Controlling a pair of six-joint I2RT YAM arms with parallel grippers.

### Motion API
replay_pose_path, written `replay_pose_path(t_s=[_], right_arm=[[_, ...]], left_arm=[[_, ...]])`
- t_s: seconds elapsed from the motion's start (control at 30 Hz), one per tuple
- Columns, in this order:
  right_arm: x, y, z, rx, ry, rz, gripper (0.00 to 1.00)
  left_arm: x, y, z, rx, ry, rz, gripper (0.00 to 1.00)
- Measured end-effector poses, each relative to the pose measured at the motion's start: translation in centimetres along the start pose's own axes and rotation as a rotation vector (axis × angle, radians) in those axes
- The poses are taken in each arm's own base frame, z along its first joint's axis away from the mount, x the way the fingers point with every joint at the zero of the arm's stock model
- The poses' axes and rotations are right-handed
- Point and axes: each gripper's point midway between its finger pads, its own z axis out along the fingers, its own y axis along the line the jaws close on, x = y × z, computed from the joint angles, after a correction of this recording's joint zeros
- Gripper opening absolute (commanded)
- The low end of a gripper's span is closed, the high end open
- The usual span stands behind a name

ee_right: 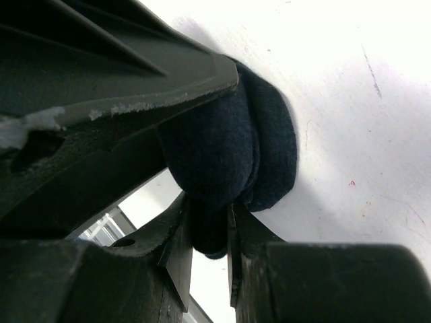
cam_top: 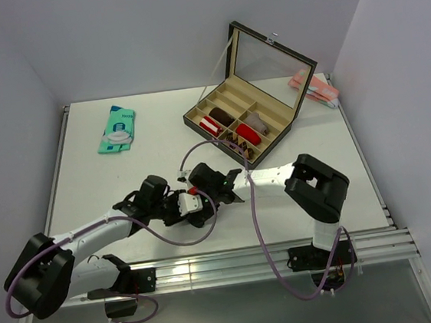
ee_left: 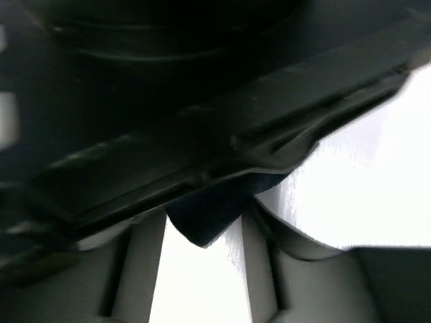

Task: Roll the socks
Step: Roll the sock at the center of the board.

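Low in the right wrist view, the right gripper (ee_right: 210,242) clamps the navy sock roll (ee_right: 229,148), while the left gripper (ee_left: 204,232) is partly open, so an uneven tug may unroll it.

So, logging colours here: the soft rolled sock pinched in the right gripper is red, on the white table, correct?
No, the soft rolled sock pinched in the right gripper is navy blue, on the white table; the right wrist view shows it.

Even bright light overhead; left wrist view dim, blurred, table (ee_right: 350,101) glaring white.
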Motion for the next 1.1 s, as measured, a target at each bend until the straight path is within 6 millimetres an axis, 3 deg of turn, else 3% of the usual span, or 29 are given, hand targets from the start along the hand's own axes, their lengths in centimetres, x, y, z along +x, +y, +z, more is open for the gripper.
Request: replay_pose_path(t_s=[0.07, 0.17, 0.27, 0.43, 0.63, 0.67, 0.73, 0.77, 0.87, 0.9, 1.1], right_arm=[[0.2, -0.1, -0.1, 0.001, 0.000, -0.005, 0.00], [0.4, -0.4, -0.3, -0.003, 0.002, -0.011, 0.08], [0.7, -0.7, -0.6, -0.018, 0.005, -0.022, 0.10], [0.8, -0.9, -0.8, -0.036, 0.012, -0.001, 0.10], [0.9, -1.0, -0.8, -0.037, 0.015, 0.003, 0.10], [0.9, -1.0, -0.8, -0.037, 0.015, 0.003, 0.10], [0.8, -1.0, -0.8, -0.038, 0.015, 0.005, 0.07], [0.8, -1.1, -0.8, -0.037, 0.017, 0.011, 0.03], [0.8, -1.1, -0.8, -0.030, 0.031, 0.052, 0.00], [0.8, -1.1, -0.8, -0.028, 0.035, 0.059, 0.00], [0.5, -1.2, -0.7, 0.006, 0.038, 0.106, 0.00]], left_arm=[[-0.2, 0.2, 0.1, 0.002, 0.005, -0.026, 0.29], [-0.4, 0.4, 0.3, 0.018, 0.017, -0.048, 0.19], [-0.7, 0.3, 0.7, 0.051, 0.024, -0.059, 0.12], [-0.8, 0.2, 1.1, 0.105, 0.035, -0.064, 0.11], [-0.8, 0.1, 1.1, 0.113, 0.039, -0.066, 0.02], [-0.7, 0.1, 1.1, 0.114, 0.040, -0.067, 0.03], [-0.7, 0.1, 1.1, 0.117, 0.042, -0.068, 0.24], [-0.7, 0.1, 1.1, 0.120, 0.044, -0.071, 0.30], [-0.7, 0.1, 1.1, 0.123, 0.044, -0.068, 0.33], [-0.7, 0.2, 1.1, 0.122, 0.045, -0.068, 0.40], [-0.5, -0.6, 0.5, 0.141, 0.053, -0.077, 0.59]])
